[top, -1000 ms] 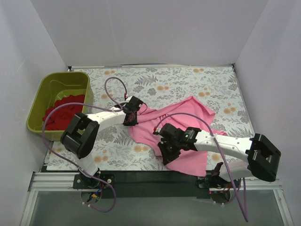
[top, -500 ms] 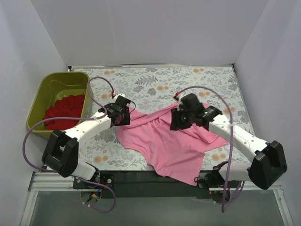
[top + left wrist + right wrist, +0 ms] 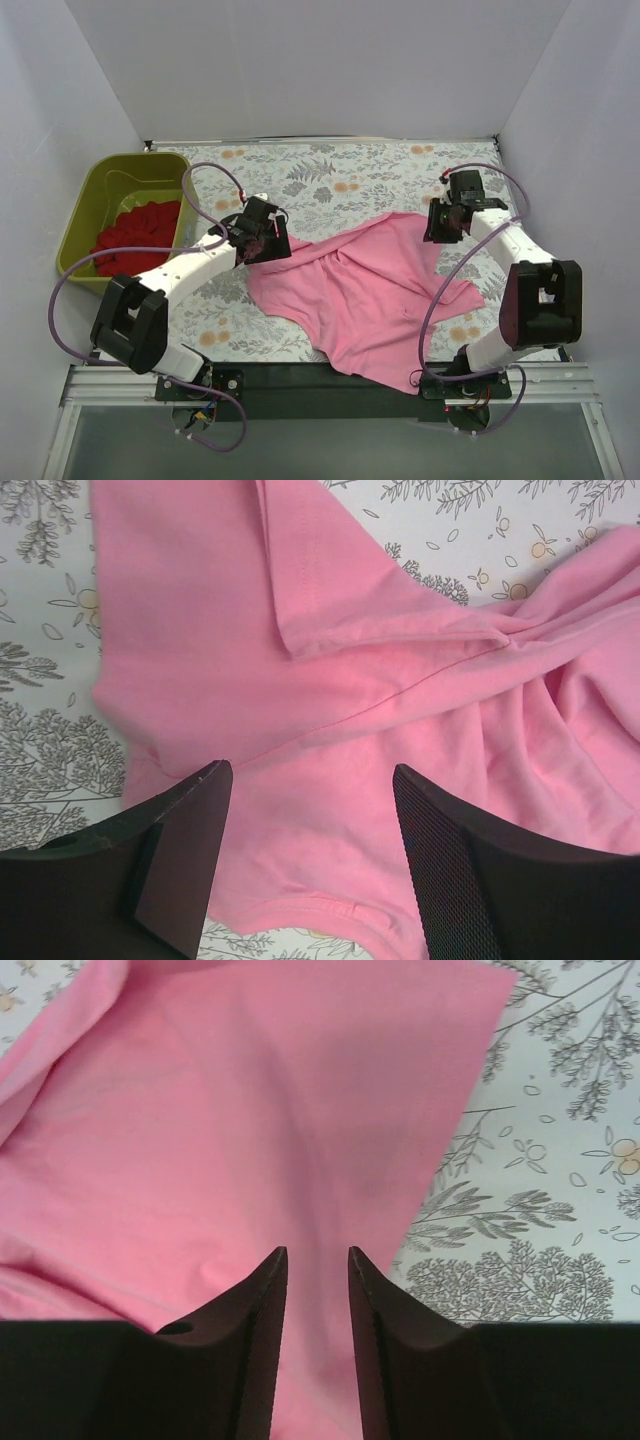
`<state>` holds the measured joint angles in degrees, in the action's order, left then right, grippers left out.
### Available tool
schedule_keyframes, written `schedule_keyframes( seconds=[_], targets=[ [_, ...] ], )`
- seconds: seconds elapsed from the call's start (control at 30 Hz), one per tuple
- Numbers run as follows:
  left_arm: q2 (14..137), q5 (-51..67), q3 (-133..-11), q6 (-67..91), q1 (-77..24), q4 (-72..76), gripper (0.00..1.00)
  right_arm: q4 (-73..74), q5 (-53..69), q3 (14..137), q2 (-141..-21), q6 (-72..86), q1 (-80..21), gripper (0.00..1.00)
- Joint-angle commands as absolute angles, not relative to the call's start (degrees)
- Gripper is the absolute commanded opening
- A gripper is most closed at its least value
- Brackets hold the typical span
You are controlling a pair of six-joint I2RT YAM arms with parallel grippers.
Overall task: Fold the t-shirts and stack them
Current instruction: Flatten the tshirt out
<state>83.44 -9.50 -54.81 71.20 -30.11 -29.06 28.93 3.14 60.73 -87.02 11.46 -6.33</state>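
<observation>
The pink tee [image 3: 360, 295] lay rumpled across the middle of the floral table [image 3: 340, 175], with its near edge hanging over the table's front lip. The left gripper [image 3: 262, 240] hovered at the shirt's left edge, and its wrist camera showed the gripper [image 3: 310, 772] spread wide with nothing between the fingers [image 3: 180, 850], only pink cloth [image 3: 350, 680] below. A sleeve [image 3: 300, 590] lay doubled over there, its stitched hem plain to see, and creases ran off towards the right. On the other side, the right gripper [image 3: 447, 222] sat over the shirt's far right corner. From its wrist, that gripper [image 3: 317, 1255] was down to a narrow gap, the fingers [image 3: 250, 1340] close together but not meeting, and no fabric showed pinched between them. The pink cloth [image 3: 220, 1130] lay smooth and flat beneath, its straight edge running diagonally past bare table on the right. Off to the left, the red tee [image 3: 135, 235] sat bunched inside the green tub [image 3: 95, 190], well apart from both arms.
</observation>
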Motion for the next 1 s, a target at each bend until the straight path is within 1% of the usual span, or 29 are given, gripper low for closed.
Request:
schedule_keyframes(
  seconds=[0.0, 0.03, 0.1, 0.13, 0.27, 0.37, 0.5, 0.6, 0.63, 0.67, 0.73, 0.77, 0.8, 0.83, 0.87, 0.9, 0.93, 0.97],
  targets=[
    [85.07, -6.16, -54.23, 73.03, -29.88, -27.25, 0.61, 25.76, 5.44, 62.67, -89.02, 11.16, -4.31, 0.31],
    [85.51, -4.67, -53.79, 73.91, -29.97, -26.9, 0.61, 25.14, 6.84, 62.58, -89.73, 11.42, -4.31, 0.29],
    [86.48, -3.87, -52.12, 74.7, -29.88, -25.49, 0.61, 24.44, 9.74, 62.06, -91.66, 12.12, -4.39, 0.28],
    [87.01, -3.61, -51.68, 75.06, -29.97, -25.05, 0.61, 24.09, 10.1, 61.7, -92.02, 12.3, -4.31, 0.26],
    [90.52, -5.35, -51.06, 74.71, -29.62, -24.7, 0.61, 23.2, 10.37, 61.7, -96.22, 13.09, -3.96, 0.25],
    [94.47, -5.54, -51.85, 74.1, -27.87, -24.17, 0.59, 22.41, 10.99, 62.58, -100.0, 14.15, -2.99, 0.25],
    [101.41, -6.59, -56.59, 71.11, -23.92, -24.08, 0.59, 20.92, 10.2, 65.03, -104.75, 14.33, -1.5, 0.25],
    [109.75, -5.89, -65.19, 68.57, -20.05, -24.34, 0.59, 20.74, 10.02, 68.55, -108.97, 15.11, -0.62, 0.25],
    [112.3, -5.71, -70.96, 67.95, -19.17, -24.52, 0.59, 20.57, 9.93, 69.77, -110.12, 15.47, 1.73, 0.26],
    [118.24, -5.8, -75.1, 67.33, -17.68, -25.83, 0.59, 20.57, 9.93, 71.96, -111.95, 15.99, 2.28, 0.27],
    [124.34, -5.8, -83.45, 65.05, -16.44, -28.29, 0.59, 20.48, 9.06, 74.43, -113.37, 17.92, 3.6, 0.28],
    [127.85, -6.06, -93.33, 64.17, -15.74, -31.0, 0.6, 20.39, 8.53, 75.4, -114.42, 18.54, 3.95, 0.29],
    [133.54, -6.06, -97.95, 62.51, -15.47, -32.16, 0.6, 20.39, 7.74, 77.93, -114.78, 19.41, 4.39, 0.29],
    [136.73, -5.54, -103.57, 61.62, -15.21, -33.3, 0.61, 20.3, 7.04, 79.0, -115.05, 19.68, 4.57, 0.3],
    [139.28, -5.02, -112.58, 61.0, -14.86, -35.05, 0.63, 20.3, 6.16, 80.32, -115.05, 19.86, 4.57, 0.31],
    [143.13, -4.57, -116.94, 60.47, -14.77, -35.42, 0.64, 20.3, 4.59, 82.07, -114.87, 19.78, 4.57, 0.31],
    [144.04, -3.27, -122.2, 59.25, -14.77, -35.07, 0.69, 20.39, 4.31, 82.96, -114.09, 19.43, 4.57, 0.32],
    [144.57, -2.12, -123.82, 59.06, -14.77, -34.72, 0.71, 20.39, 4.31, 83.66, -113.39, 18.9, 4.57, 0.33]
  ],
)
